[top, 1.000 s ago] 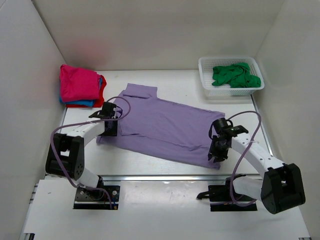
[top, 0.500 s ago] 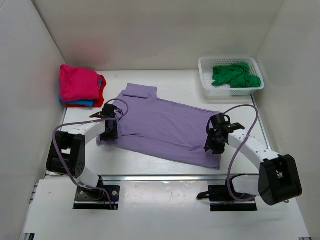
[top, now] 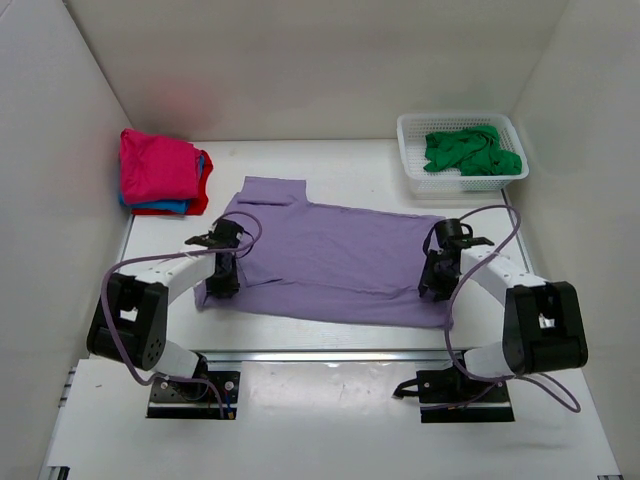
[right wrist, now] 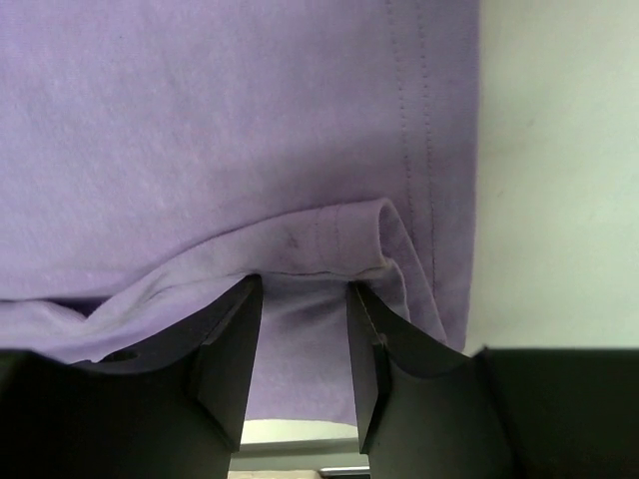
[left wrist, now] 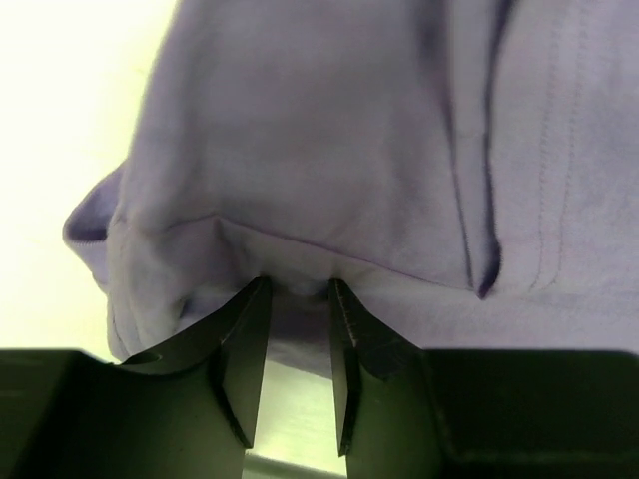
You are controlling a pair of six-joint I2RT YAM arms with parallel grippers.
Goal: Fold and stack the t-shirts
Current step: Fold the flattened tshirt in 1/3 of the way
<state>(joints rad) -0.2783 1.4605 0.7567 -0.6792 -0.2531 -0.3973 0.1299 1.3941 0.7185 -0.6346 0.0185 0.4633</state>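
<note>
The lilac purple t-shirt [top: 330,260] lies spread across the middle of the table, its neck end at the left. My left gripper [top: 222,276] is at its left edge, and in the left wrist view [left wrist: 297,286] it is part open at a bunched fold of the lilac cloth [left wrist: 329,150]. My right gripper [top: 433,280] is at the shirt's right hem, and in the right wrist view [right wrist: 303,281] it is part open at a raised fold of the cloth [right wrist: 200,130]. A folded stack sits at the back left: magenta pink [top: 155,165] on top, blue [top: 165,207] and red [top: 203,185] under it. The green t-shirt [top: 470,150] lies crumpled.
The white lattice basket [top: 412,178] at the back right holds the green shirt. White walls close in the table on the left, back and right. A metal rail [top: 330,355] runs along the near edge between the arm bases.
Both grippers moved part open, pressed on the lilac shirt and sliding it along. Its right end swung away from the near edge, so it now lies nearly level across the table instead of diagonal.
</note>
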